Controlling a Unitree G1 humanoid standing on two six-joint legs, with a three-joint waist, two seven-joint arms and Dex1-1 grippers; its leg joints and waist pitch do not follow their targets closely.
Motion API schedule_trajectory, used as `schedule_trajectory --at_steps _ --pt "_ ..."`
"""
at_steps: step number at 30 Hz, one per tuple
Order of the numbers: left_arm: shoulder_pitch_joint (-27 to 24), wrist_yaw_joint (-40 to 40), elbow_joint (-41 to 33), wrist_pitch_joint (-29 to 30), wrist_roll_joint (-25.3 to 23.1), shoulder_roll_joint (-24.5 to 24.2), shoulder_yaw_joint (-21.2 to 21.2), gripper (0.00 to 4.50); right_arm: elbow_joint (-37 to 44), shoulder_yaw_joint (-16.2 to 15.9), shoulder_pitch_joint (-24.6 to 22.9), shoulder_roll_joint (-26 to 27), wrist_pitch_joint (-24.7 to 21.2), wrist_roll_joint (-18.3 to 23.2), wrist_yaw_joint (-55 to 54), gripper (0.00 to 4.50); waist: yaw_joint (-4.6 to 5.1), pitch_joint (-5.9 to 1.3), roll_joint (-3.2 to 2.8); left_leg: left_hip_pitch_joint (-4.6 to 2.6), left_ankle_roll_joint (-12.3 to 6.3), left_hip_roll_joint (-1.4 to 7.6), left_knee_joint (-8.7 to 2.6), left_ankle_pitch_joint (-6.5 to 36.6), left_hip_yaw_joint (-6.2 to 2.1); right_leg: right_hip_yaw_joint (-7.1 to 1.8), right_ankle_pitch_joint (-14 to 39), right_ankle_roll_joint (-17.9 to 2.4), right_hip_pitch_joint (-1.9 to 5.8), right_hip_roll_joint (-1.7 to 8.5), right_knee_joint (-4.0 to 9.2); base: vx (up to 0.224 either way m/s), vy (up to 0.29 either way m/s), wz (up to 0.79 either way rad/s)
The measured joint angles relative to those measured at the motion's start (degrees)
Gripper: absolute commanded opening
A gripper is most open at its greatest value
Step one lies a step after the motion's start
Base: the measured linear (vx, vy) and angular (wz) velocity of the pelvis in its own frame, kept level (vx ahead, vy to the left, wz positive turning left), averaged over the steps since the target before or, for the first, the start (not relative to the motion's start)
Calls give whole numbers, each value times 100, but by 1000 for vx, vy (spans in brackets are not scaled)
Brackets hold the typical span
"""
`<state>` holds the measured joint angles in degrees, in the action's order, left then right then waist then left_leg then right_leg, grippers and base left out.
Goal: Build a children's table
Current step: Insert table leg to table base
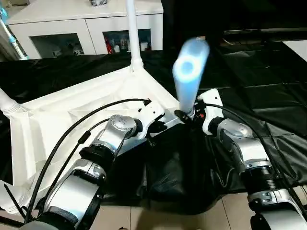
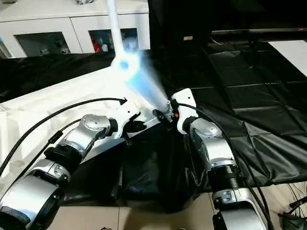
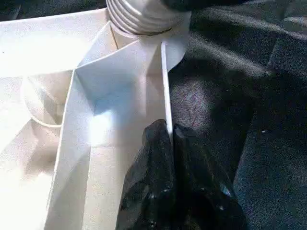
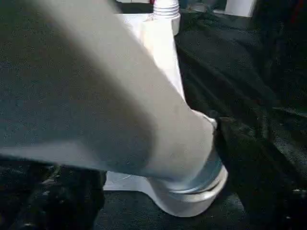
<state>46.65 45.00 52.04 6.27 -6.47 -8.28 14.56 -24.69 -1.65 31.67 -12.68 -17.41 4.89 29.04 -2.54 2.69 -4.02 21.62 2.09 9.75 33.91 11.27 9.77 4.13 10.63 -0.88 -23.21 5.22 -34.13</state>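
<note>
The left gripper (image 3: 170, 158) is pinched shut on the thin raised rim of the table top (image 1: 72, 120), one black finger on each side of the wall, just short of the near corner socket (image 3: 144, 19). This hold looks meant to steady the top, which lies upside down on the black-covered bench (image 1: 268, 81).

The right gripper (image 1: 189, 115) sits at the base of a leg (image 1: 189, 72), its fingers spread about as wide as the tube. From the right wrist the leg's ribbed end (image 4: 201, 177) sits in or on that near corner socket, tilted rather than upright. Whether it is fully threaded cannot be told.

Progress, as a judgement: one leg (image 1: 132, 28) stands upright in the far corner at about 12 o'clock from the grippers. Another leg (image 1: 7, 108) rises at the far-left corner, around 10 o'clock. The one in hand seems the third under way. At the near-left corner, around 8 o'clock, a white rounded form (image 1: 14, 196) shows, but whether a leg is fitted there is unclear.

The held leg is smeared and bluish in both head views, so its exact lean is hard to read. The right fingers are mostly hidden behind the tube.
</note>
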Motion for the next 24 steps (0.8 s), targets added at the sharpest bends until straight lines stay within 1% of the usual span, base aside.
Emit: schedule_trajectory --at_steps 1,3,6,7,8,9,12,15,21,24 --pt "0 6 -7 9 0 0 1 0 0 0 0 1 0 0 0 330 0 0 0 0 0 0 0 0 0 1 0 0 0 0 -1 0 0 0" --pt "-4 11 -13 20 -1 -8 1 0 2 3 0 -2 11 1 -2 326 3 0 0 -1 0 0 0 0 0 0 0 0 0 0 -2 0 0 0" --pt "-40 17 -73 34 -2 -19 3 0 3 4 0 -9 13 5 1 293 1 0 0 -1 0 1 1 0 0 1 0 0 0 0 -4 0 0 0" --pt "-50 17 -85 34 -2 -22 3 0 3 3 1 -9 21 7 3 293 1 0 0 -2 0 1 2 0 0 1 0 0 0 0 -5 0 0 0" --pt "-60 21 -99 34 -2 -25 7 0 7 4 2 -11 50 6 3 283 1 0 0 -2 0 1 4 0 0 0 0 0 0 0 -5 0 0 0" --pt "-64 31 -107 34 -2 -28 12 0 7 4 2 -21 60 6 4 264 -3 0 0 -2 0 1 5 0 0 0 0 0 0 0 -6 0 0 0" --pt "-65 37 -113 33 -3 -38 32 0 8 5 3 -33 99 4 8 251 -6 0 0 -2 0 1 9 0 0 0 0 0 0 0 -9 0 0 0" --pt "-75 62 -133 27 -6 -54 50 0 8 7 4 -82 135 2 22 220 -14 0 0 -3 0 2 13 0 0 -1 0 0 1 0 -15 0 0 0" --pt "-145 237 -218 -103 -22 -193 144 0 7 25 10 -116 143 44 129 198 -8 0 1 -6 0 5 23 0 0 -1 0 0 1 -1 -28 0 0 0" --pt "-244 578 -265 -449 -35 -418 248 0 4 80 11 -171 107 286 414 194 -11 0 1 -7 0 9 23 0 0 0 0 0 1 -3 -32 0 0 0"
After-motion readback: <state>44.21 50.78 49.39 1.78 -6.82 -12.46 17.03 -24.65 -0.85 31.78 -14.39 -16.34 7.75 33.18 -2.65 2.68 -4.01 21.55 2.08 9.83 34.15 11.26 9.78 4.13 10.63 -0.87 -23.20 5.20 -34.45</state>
